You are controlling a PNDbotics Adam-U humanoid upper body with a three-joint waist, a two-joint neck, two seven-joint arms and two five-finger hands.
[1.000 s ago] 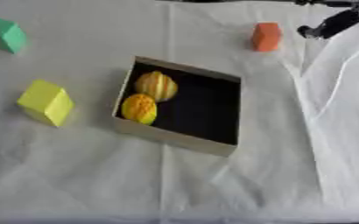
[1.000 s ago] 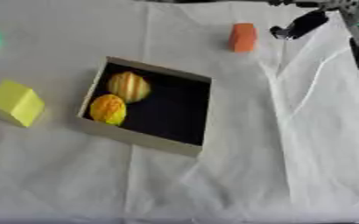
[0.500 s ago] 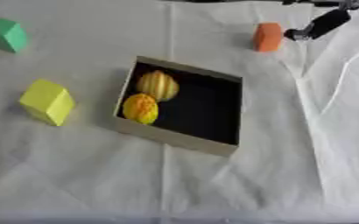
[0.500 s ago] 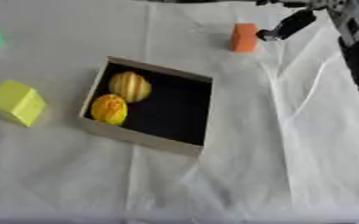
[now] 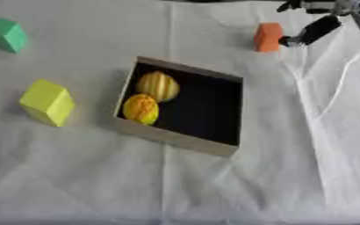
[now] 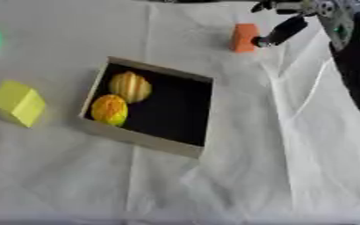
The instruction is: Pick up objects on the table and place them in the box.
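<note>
A: Where is the right hand (image 5: 315, 30)?

B: It comes in from the upper right corner. One dark finger points down and to the left, and its tip is just beside the orange block (image 5: 268, 37), on the right side of the block. I cannot tell if the tip touches the block.

A: Does the hand hold something?

B: No, nothing is inside it. The finger that I see is straight, so the hand looks open. The other fingers are at the edge of the view and I cannot read them well.

A: And the box?

B: The box (image 5: 179, 139) lies in the middle of the white cloth (image 5: 214, 189), turned a little askew. Its inside is dark. Two round fruits are in its left part: a pale striped one (image 5: 158, 85) behind, and a yellow-orange one (image 5: 141, 109) in front, touching each other.

A: What is outside the box?

B: A yellow block (image 5: 47, 101) stands to the left of the box, near it but apart. A green block (image 5: 7, 35) is at the far left corner, well apart from everything. The orange block is behind the box, on the right side.

A: The left hand?

B: It shows in no view.
</note>
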